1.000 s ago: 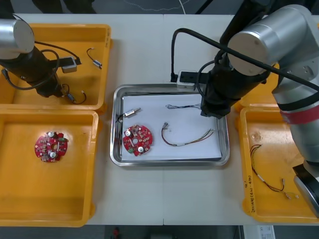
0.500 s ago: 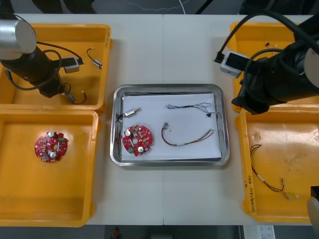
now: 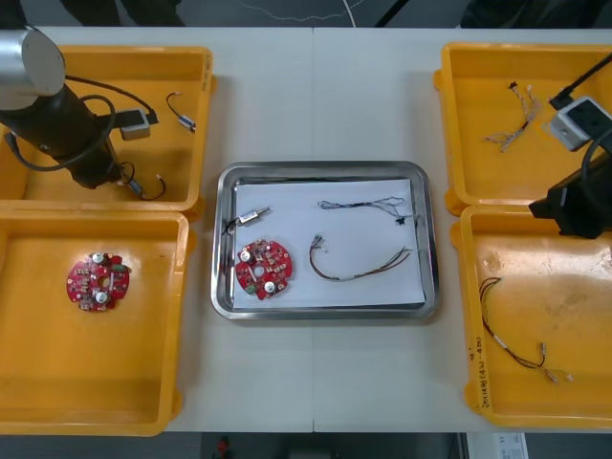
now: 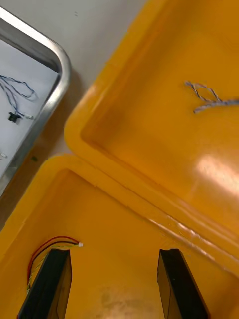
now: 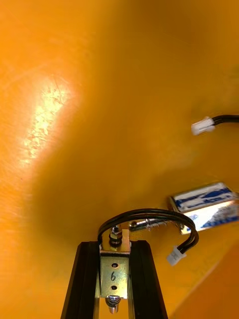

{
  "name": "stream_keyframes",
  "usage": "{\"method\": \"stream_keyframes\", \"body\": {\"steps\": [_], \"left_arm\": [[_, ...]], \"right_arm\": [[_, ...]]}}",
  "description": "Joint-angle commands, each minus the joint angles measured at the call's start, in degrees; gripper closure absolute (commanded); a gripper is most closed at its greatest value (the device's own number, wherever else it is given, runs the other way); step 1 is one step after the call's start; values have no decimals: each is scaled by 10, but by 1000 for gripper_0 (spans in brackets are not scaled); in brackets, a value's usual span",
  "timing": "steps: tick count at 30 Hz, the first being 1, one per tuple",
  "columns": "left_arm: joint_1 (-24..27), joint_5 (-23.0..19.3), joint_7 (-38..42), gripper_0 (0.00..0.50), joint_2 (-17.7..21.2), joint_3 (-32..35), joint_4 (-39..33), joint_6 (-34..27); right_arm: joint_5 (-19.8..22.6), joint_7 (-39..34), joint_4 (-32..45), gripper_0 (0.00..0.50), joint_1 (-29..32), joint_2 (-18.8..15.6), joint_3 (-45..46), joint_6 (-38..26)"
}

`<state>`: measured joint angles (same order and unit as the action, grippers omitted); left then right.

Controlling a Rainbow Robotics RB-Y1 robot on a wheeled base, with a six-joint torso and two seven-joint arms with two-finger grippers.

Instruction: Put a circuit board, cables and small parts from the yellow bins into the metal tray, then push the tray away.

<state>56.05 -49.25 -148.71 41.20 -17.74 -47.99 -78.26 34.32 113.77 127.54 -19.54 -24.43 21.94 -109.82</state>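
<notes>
In the far left yellow bin [image 3: 57, 186], my left gripper [image 3: 107, 177] [image 5: 114, 249] is shut on a small metal part [image 5: 114, 271] with a looped black cable [image 5: 149, 215]. Its jaws stand apart only by that part's width. My right gripper [image 4: 114, 259] is open with nothing between its fingers. It hangs at the right edge [image 3: 577, 206], over the rim between the two right bins. The metal tray [image 3: 325, 170], white inside, holds a red circuit board [image 3: 264, 269], a small metal part [image 3: 253, 217], a blue and white cable [image 3: 368, 205] and a red and yellow cable [image 3: 359, 265].
The near left bin [image 3: 38, 382] holds another circuit board [image 3: 98, 281]. A second metal part with black cable [image 3: 180, 110] lies in the far left bin. The far right bin has a blue and white cable [image 3: 512, 134] [image 4: 209, 98]; the near right one has a red and yellow cable [image 3: 512, 335] [image 4: 52, 242].
My right arm has pulled back from over the tray to the right bins, leaving the blue and white cable in the tray. My left gripper has shut on the small metal part.
</notes>
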Motion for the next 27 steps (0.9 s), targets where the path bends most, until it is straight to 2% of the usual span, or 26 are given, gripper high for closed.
{"method": "stream_keyframes", "body": {"steps": [1, 10, 16, 20, 27], "left_arm": [[24, 12, 55, 500, 20, 32, -50, -33], [24, 40, 81, 500, 30, 75, -131, -115], [24, 79, 103, 500, 30, 88, -192, -167], [24, 81, 188, 499, 26, 87, -261, -224], [24, 76, 279, 500, 0, 87, -327, -284]], "right_arm": [[0, -67, 34, 0, 44, -33, 33, -2], [-29, -203, 60, 0, 106, -48, 45, -2], [-50, -239, 59, 0, 115, -48, 46, -2], [-50, -254, 43, 0, 120, -48, 46, -2], [-44, -252, 2, 0, 120, -48, 36, -2]]}}
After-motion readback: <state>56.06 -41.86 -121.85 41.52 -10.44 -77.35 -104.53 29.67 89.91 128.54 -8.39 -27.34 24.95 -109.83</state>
